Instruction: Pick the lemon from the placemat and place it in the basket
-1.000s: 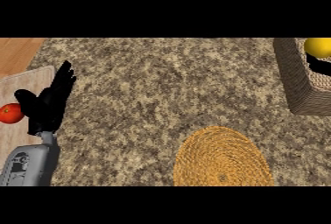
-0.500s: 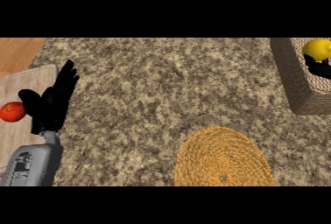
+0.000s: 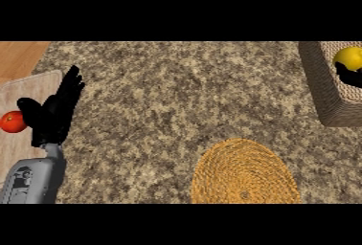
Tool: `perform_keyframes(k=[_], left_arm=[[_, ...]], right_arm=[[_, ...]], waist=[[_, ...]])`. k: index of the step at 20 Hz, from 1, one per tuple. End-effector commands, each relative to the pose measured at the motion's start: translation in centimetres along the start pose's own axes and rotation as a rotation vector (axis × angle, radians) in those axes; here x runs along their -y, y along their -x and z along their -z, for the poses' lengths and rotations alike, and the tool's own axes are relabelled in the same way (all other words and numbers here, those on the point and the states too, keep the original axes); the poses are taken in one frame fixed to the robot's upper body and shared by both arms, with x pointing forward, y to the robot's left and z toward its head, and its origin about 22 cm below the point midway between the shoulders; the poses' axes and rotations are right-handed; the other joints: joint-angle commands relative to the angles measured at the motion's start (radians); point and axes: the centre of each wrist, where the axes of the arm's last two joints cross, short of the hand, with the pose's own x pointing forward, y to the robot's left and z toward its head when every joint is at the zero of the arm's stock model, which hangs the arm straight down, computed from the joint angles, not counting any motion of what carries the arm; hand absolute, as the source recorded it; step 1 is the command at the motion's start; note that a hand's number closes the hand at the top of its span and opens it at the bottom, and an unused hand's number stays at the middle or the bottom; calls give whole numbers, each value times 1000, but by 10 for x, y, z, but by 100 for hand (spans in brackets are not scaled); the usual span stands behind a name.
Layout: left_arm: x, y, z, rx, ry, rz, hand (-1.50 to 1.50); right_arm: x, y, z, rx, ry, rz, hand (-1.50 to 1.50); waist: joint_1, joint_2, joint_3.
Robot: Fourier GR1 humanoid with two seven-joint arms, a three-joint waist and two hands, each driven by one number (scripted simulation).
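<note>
The yellow lemon (image 3: pixel 350 56) lies inside the woven basket (image 3: pixel 326 95) at the far right edge of the head view. A black part of my right hand (image 3: pixel 349 75) shows just below the lemon, inside the basket, and the picture's edge cuts off most of it. Whether that hand holds the lemon cannot be told. The round orange woven placemat (image 3: pixel 244 172) lies at the lower middle with nothing on it. My left hand (image 3: pixel 53 112) rests open at the left, fingers pointing up.
A red-orange fruit (image 3: pixel 12 122) sits on a pale cutting board (image 3: pixel 21 91) at the left edge, right beside my left hand's thumb. The speckled stone counter (image 3: pixel 176 95) spans the middle. A strip of wooden floor (image 3: pixel 21 55) shows at the upper left.
The view has shifted very slightly. The lemon and my right hand have moved slightly down in the picture; the basket and my left hand keep their places.
</note>
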Motion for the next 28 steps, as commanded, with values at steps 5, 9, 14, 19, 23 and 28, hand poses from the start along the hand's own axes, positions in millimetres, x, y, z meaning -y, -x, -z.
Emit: perform_keyframes(k=[5, 9, 14, 19, 23, 28], left_arm=[[4, 9, -1, 0, -9, 7, 0], [-10, 5, -4, -9, -24, -11, 0], [4, 7, -10, -3, -19, 3, 0], [1, 6, -6, -15, -11, -20, 0], [-5, -3, -5, 6, -31, -6, 0], [8, 3, -4, -7, -37, -19, 0]], right_arm=[[-18, 10, -11, -88, -23, 58, -150], [-3, 11, -7, -32, 103, 249, -150], [13, -1, 4, -65, 184, 482, -150], [36, 20, -3, -134, 243, 699, -150], [45, 64, -31, -204, 264, 820, -150], [47, 103, -65, -256, 289, 942, -150]], waist=[[-16, 1, 7], [-19, -5, 8], [-11, -6, 8], [-30, -10, 6], [-28, -7, 8], [-38, -1, 9]])
